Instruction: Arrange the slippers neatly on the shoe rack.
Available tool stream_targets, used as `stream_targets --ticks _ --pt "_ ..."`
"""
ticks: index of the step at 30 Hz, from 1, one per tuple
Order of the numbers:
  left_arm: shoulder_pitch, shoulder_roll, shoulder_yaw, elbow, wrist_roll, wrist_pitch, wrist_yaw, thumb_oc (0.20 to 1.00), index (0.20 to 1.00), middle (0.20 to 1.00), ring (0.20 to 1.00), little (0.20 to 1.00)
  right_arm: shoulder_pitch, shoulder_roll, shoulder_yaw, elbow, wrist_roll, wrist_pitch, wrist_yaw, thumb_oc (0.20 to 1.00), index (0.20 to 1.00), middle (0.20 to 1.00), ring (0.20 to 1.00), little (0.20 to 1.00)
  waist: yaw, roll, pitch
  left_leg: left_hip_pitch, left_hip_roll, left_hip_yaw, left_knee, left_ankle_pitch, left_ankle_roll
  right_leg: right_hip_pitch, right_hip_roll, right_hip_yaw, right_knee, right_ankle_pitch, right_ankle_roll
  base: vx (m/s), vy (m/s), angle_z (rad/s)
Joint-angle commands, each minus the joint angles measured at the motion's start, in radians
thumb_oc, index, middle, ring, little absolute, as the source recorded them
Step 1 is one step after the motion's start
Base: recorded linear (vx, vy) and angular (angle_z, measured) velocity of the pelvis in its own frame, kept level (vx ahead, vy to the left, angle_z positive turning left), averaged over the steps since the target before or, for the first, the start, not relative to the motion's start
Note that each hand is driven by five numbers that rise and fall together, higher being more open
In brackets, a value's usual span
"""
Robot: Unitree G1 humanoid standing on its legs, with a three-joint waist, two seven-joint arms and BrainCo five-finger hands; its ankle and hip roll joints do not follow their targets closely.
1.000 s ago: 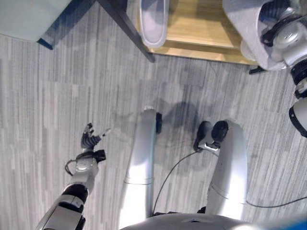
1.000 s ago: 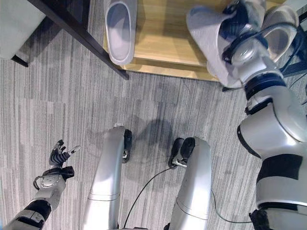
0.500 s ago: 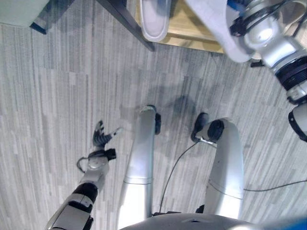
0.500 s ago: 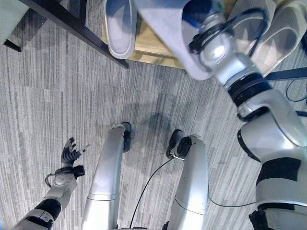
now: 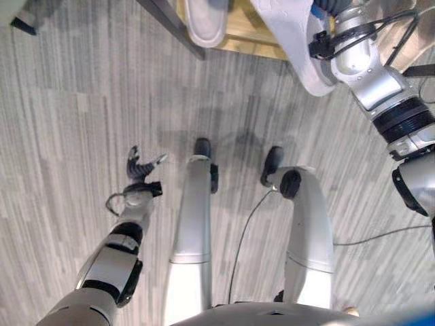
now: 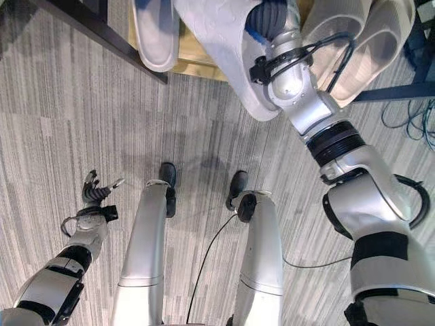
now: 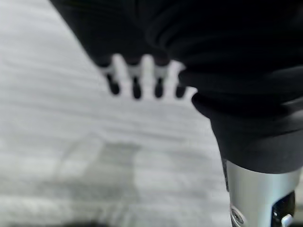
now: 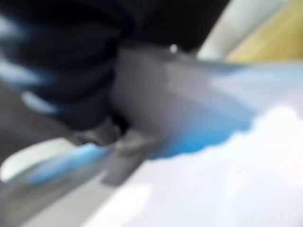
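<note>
Your right hand (image 6: 272,17) is up at the shoe rack (image 6: 197,58), its dark cover showing against a white slipper (image 6: 221,47) with a blue lining. Its fingers are hidden against that slipper, so you cannot tell whether they are clamped on it or lying straight; the right wrist view gives you a smear of dark cover, white and blue and settles nothing. The white slipper reaches from the hand out over the rack's front edge, its heel end hanging above the grey carpet (image 5: 61,136).

Just beside that hand, on its outer side, two beige slippers (image 6: 367,41) lie close together on the wooden shelf. On its inner side, well apart from it, a single grey slipper (image 6: 155,34) lies on the same shelf, its end poking past the front edge. A dark rack leg (image 6: 88,27) crosses at a slant just beyond that grey slipper.

Your left hand (image 5: 139,170) hangs low over the carpet, well away from the rack, with nothing in it. Its fingers (image 7: 137,82) are spread and loosely straight, the thumb standing apart.
</note>
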Motion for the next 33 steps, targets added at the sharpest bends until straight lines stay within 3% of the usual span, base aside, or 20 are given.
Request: stream_targets --ticks 1,2,5,7,8,13,14,18,19,20,22,32,33 --pt "0.086 -0.037 0.01 0.101 0.023 0.012 -0.014 1.0 1.0 1.0 1.0 1.0 0.131 0.09 -0.014 0.039 0.069 -0.069 0.002 0.2 0.2 0.2 0.2 0.2 -0.018 -0.006 -0.094 0.054 0.0 -0.037 -0.12 0.096 0.04 0.13 -0.016 0.001 -0.042 0.027 0.042 -0.23 0.085 -0.06" --pt "0.096 -0.042 0.026 0.121 0.052 0.031 -0.023 1.0 1.0 1.0 1.0 1.0 0.286 0.163 -0.047 0.052 0.064 -0.065 0.029 0.2 0.2 0.2 0.2 0.2 -0.033 -0.009 -0.097 0.179 0.012 -0.029 -0.245 0.136 0.031 0.25 -0.013 -0.022 -0.183 0.08 0.061 -0.22 0.086 -0.04" --pt "0.096 -0.076 0.038 0.151 0.09 0.04 -0.009 1.0 1.0 1.0 1.0 1.0 0.394 0.219 -0.076 0.071 0.087 -0.064 0.057 0.2 0.2 0.2 0.2 0.2 -0.05 -0.023 -0.104 0.27 0.021 -0.031 -0.331 0.154 0.026 0.33 -0.012 -0.037 -0.26 0.108 0.072 -0.1 0.035 0.05" --pt "0.085 -0.09 0.057 0.205 0.113 0.083 -0.018 1.0 1.0 1.0 1.0 1.0 0.511 0.268 -0.085 0.103 0.116 -0.07 0.082 0.2 0.2 0.2 0.2 0.2 -0.067 -0.042 -0.119 0.369 0.027 -0.028 -0.416 0.169 0.021 0.421 -0.003 -0.057 -0.348 0.14 0.091 -0.02 -0.007 -0.12" --pt "0.085 -0.098 0.078 0.241 0.14 0.123 -0.021 1.0 1.0 1.0 1.0 1.0 0.628 0.314 -0.101 0.14 0.154 -0.066 0.121 0.2 0.2 0.2 0.2 0.2 -0.082 -0.06 -0.142 0.482 0.032 -0.019 -0.506 0.184 0.014 0.53 0.0 -0.072 -0.449 0.178 0.105 0.04 -0.018 -0.12" --pt "0.178 -0.107 0.115 0.261 0.173 0.158 -0.036 1.0 1.0 1.0 1.0 1.0 0.843 0.337 -0.188 0.288 0.14 -0.005 0.149 0.2 0.2 0.2 0.2 0.2 -0.089 -0.07 -0.195 0.78 0.034 0.019 -0.736 0.218 0.001 0.822 -0.005 -0.091 -0.7 0.253 0.137 0.12 0.024 -0.08" --pt "0.2 -0.109 0.124 0.265 0.176 0.164 -0.041 1.0 1.0 1.0 1.0 1.0 0.879 0.337 -0.213 0.319 0.138 0.007 0.157 0.2 0.2 0.2 0.2 0.2 -0.091 -0.073 -0.206 0.824 0.024 0.027 -0.782 0.253 0.006 0.869 -0.01 -0.098 -0.759 0.292 0.135 0.14 0.047 -0.07" --pt "0.295 -0.122 0.166 0.293 0.21 0.19 -0.078 1.0 1.0 1.0 1.0 1.0 1.024 0.34 -0.327 0.461 0.143 0.043 0.183 0.2 0.2 0.2 0.2 0.2 -0.089 -0.075 -0.256 1.05 0.013 0.061 -0.941 0.275 0.002 1.074 -0.011 -0.1 -0.909 0.33 0.159 0.2 0.041 0.03" --pt "0.295 -0.122 0.166 0.293 0.21 0.19 -0.078 1.0 1.0 1.0 1.0 1.0 1.024 0.34 -0.327 0.461 0.143 0.042 0.183 0.2 0.2 0.2 0.2 0.2 -0.088 -0.075 -0.253 1.053 0.013 0.062 -0.944 0.275 0.002 1.077 -0.011 -0.1 -0.91 0.331 0.159 0.16 0.079 -0.04" --pt "0.277 -0.037 0.151 0.276 0.203 0.193 -0.099 1.0 1.0 1.0 1.0 1.0 1.078 0.309 -0.342 0.458 0.126 0.055 0.211 0.2 0.2 0.2 0.2 0.2 -0.095 -0.061 -0.272 1.094 0.014 0.077 -0.975 0.289 0.003 1.112 -0.014 -0.097 -0.937 0.344 0.169 0.18 0.176 -0.13" --pt "0.333 -0.015 0.18 0.221 0.204 0.196 -0.147 1.0 1.0 1.0 1.0 1.0 1.139 0.282 -0.396 0.511 0.089 0.1 0.232 0.2 0.2 0.2 0.2 0.2 -0.101 -0.022 -0.294 1.205 0.004 0.098 -1.04 0.296 0.007 1.202 -0.015 -0.086 -0.979 0.36 0.179 0.24 0.198 -0.21" --pt "0.453 -0.12 0.173 0.22 0.272 0.192 -0.186 1.0 1.0 1.0 1.0 1.0 1.21 0.307 -0.416 0.541 0.045 0.108 0.275 0.2 0.2 0.2 0.2 0.2 -0.093 0.017 -0.328 1.421 -0.022 0.129 -1.13 0.282 0.017 1.378 -0.01 -0.071 -1.036 0.344 0.181 0.08 0.017 -0.14" --pt "0.543 -0.212 0.072 0.249 0.274 0.127 -0.209 1.0 1.0 1.0 1.0 1.0 1.312 0.294 -0.617 0.582 0.478 0.021 0.347 0.2 0.2 0.2 0.2 0.2 -0.074 0.067 -0.315 1.466 0.074 0.082 -1.177 0.351 -0.05 1.457 0.012 -0.055 -1.167 0.369 0.178 0.03 -0.039 0.09"
